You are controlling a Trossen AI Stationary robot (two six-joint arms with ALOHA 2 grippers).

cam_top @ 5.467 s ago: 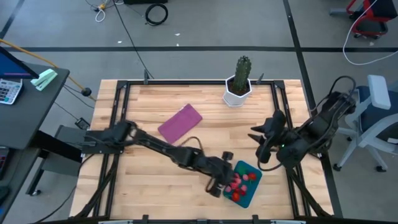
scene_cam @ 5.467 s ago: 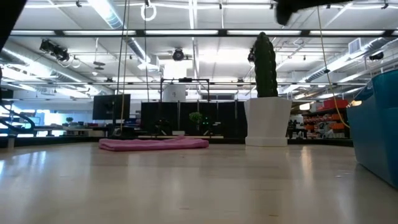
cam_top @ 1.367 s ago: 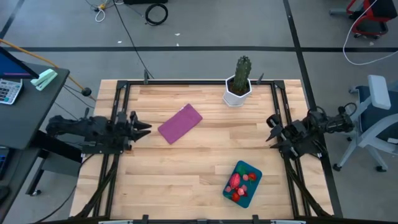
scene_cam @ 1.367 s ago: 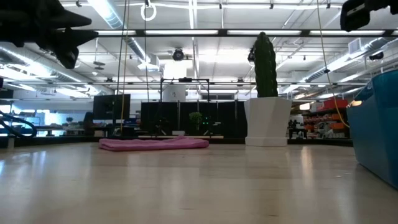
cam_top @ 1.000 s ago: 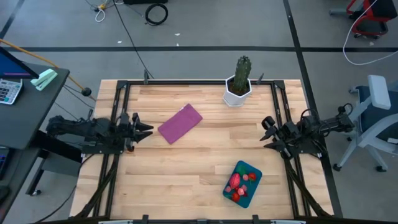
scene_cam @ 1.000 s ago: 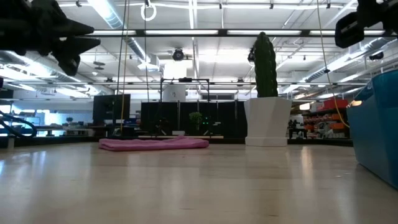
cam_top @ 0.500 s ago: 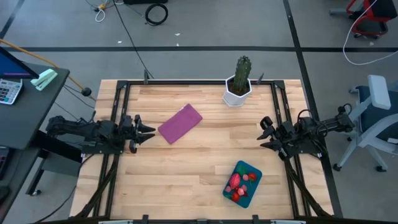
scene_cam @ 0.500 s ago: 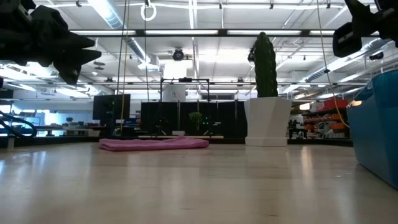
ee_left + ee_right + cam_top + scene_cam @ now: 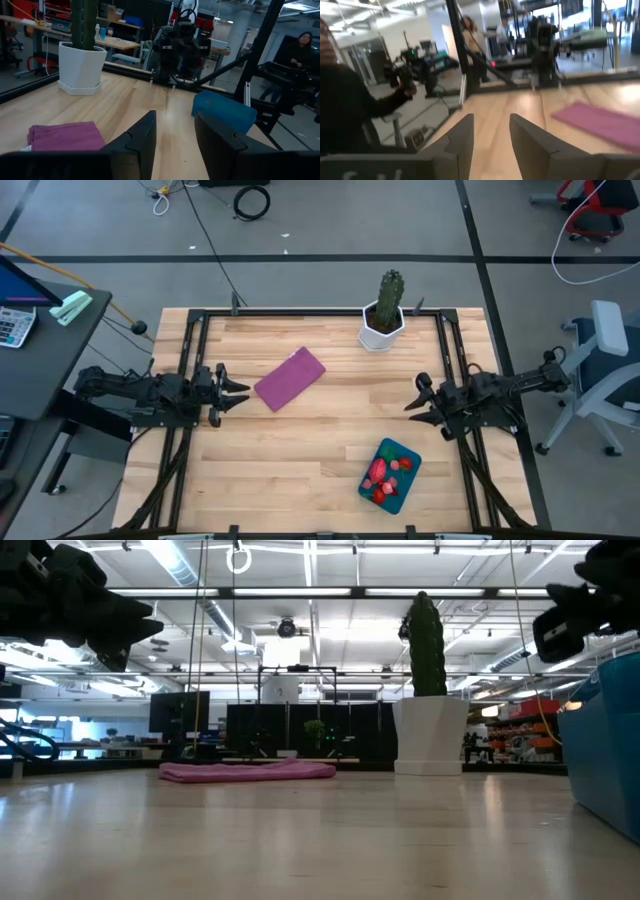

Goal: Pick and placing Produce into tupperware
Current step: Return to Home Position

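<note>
You are seeing the table (image 9: 320, 450) with one arm waiting at each side. The left pincer (image 9: 241, 392) is hanging over the left edge, fingers spread and empty. The right pincer (image 9: 413, 394) is hanging over the right edge, also spread and empty. The teal tupperware (image 9: 410, 455) is lying on the right half, apart from that pincer, and the produce (image 9: 381, 476) is resting inside it.

Tupperware (image 9: 399, 448) sits by the tabletop's (image 9: 300, 450) front edge, toward the right corner, with the produce (image 9: 381, 473) in it. Potted cactus (image 9: 383, 320) is at the back edge, right of centre. Flat cloth (image 9: 289, 378) lies left of centre. Left gripper (image 9: 238, 387) and right gripper (image 9: 415, 395) are at the side edges.
</note>
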